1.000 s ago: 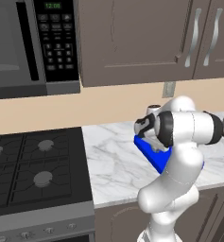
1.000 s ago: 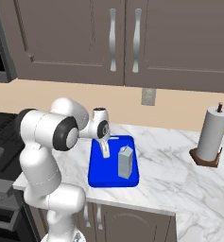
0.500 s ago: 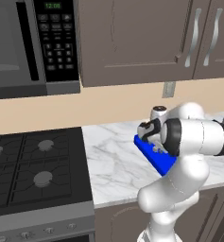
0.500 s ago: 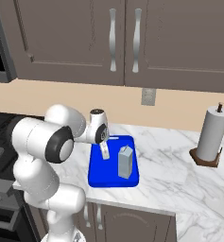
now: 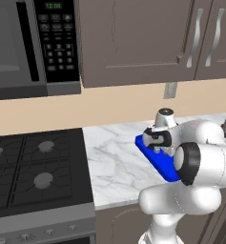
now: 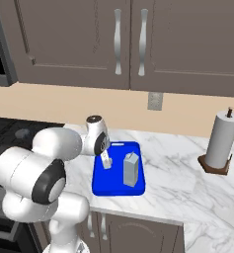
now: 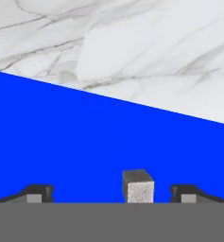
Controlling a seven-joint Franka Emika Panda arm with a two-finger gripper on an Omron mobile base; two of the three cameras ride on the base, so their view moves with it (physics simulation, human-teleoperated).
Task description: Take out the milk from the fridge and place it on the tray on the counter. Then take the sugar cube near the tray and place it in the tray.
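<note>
The blue tray (image 6: 117, 186) lies on the white marble counter (image 6: 182, 190). On its right half the milk (image 6: 131, 169) stands upright. My gripper (image 6: 106, 160) hangs open, pointing down over the tray's left part. In the hand view the sugar cube (image 7: 138, 186) rests on the tray (image 7: 85, 142) between my gripper's (image 7: 111, 194) spread fingers, nearer the right one, with a gap on both sides. From the left base view the arm covers much of the tray (image 5: 155, 159), and the gripper (image 5: 159, 147) sits just above it.
A paper towel roll (image 6: 221, 141) stands on the counter at the far right. The black gas stovetop (image 5: 33, 176) lies left of the counter, with the microwave (image 5: 33, 43) above it. Grey-brown wall cabinets (image 6: 128, 39) hang over the tray.
The gripper was shut a second ago and now stands open. The sugar cube has been let go onto the tray. The arm's elbow has swung lower and nearer the cameras.
</note>
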